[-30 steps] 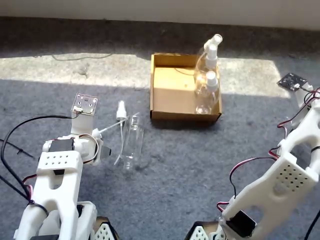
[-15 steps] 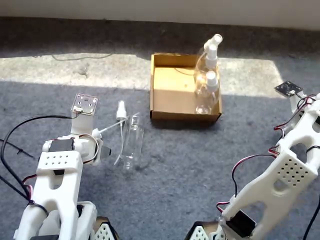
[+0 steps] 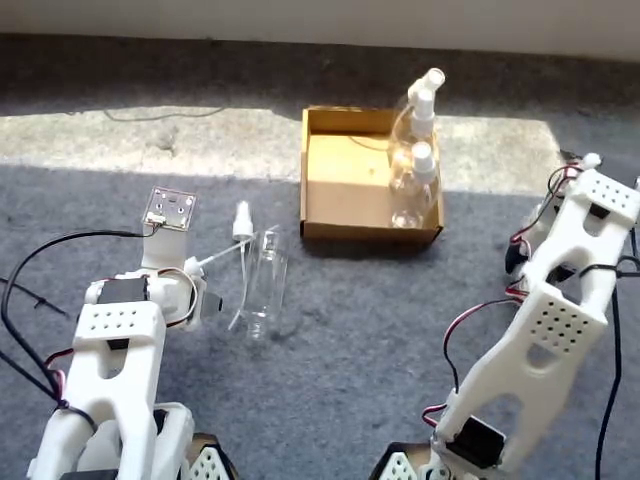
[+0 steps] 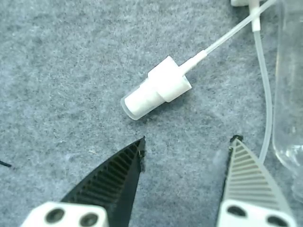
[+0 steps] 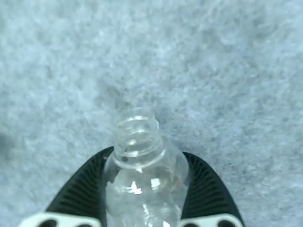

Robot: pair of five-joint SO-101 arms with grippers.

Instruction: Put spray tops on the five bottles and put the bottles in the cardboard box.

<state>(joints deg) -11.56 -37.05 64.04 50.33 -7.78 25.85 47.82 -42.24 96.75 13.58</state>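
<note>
While in the box (image 3: 370, 232), three bottles (image 3: 414, 186)

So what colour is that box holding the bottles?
The box is plain brown cardboard, best in high view.

Neck and shoulder are all that shows of the clear bottle (image 5: 137, 189) clamped in the right gripper (image 5: 147, 156); the rest runs off the frame. In the left wrist view a lying bottle (image 4: 291, 85) and a second spray top (image 4: 242, 2) are cut by the edges. Overhead, the capped bottles (image 3: 413, 170) in the cardboard box (image 3: 340, 180) overlap, their number unclear
</note>
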